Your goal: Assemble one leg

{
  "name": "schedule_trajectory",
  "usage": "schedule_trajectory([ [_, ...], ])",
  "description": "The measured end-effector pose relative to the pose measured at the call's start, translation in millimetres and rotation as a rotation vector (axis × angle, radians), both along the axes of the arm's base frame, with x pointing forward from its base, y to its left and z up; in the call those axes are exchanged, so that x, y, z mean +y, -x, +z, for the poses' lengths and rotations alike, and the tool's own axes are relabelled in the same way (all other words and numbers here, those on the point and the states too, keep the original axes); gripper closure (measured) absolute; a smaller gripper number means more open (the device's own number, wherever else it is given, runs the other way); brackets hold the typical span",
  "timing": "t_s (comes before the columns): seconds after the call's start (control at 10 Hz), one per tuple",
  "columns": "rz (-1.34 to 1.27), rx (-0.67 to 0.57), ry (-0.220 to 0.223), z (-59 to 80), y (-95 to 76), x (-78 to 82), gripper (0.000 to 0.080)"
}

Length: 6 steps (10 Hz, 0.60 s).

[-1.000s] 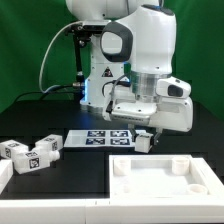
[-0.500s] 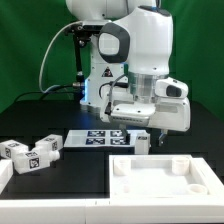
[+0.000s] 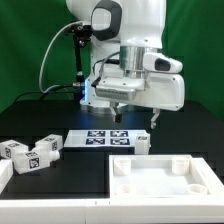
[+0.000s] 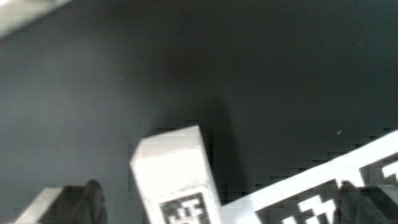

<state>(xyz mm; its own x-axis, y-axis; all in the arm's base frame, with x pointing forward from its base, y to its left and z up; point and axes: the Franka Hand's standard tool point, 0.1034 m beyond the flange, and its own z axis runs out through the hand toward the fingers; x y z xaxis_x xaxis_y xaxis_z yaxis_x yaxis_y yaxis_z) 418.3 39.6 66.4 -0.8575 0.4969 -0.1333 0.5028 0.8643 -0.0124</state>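
Note:
A white leg (image 3: 143, 142) with a tag on its side stands upright on the black table, at the end of the marker board (image 3: 100, 137) on the exterior view's right. My gripper (image 3: 148, 121) hangs open just above it and holds nothing. In the wrist view the leg (image 4: 176, 165) shows below, between my two dark fingertips (image 4: 71, 203), which stand wide apart around my gripper's centre (image 4: 222, 206). Three more legs (image 3: 20, 152) (image 3: 46, 150) lie at the exterior view's left. The white tabletop (image 3: 160, 181) lies in front.
The marker board also shows in the wrist view (image 4: 338, 195), beside the leg. A white part's edge (image 3: 4, 178) lies at the exterior view's front left. The robot base (image 3: 100, 80) and cables stand behind the marker board.
My gripper, which was down around the upright leg, has opened and risen straight up. The leg stays standing where it was.

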Motion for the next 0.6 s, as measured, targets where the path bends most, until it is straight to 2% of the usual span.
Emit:
schedule_trajectory([
  [0.3, -0.436, -0.046, -0.081, -2.9, -3.8, 15.4, 0.0151],
  [0.4, -0.567, -0.058, -0.099, -3.0, -7.1, 25.0, 0.0151],
  [0.6, -0.824, -0.064, -0.109, -2.3, -13.9, 28.1, 0.0151],
])
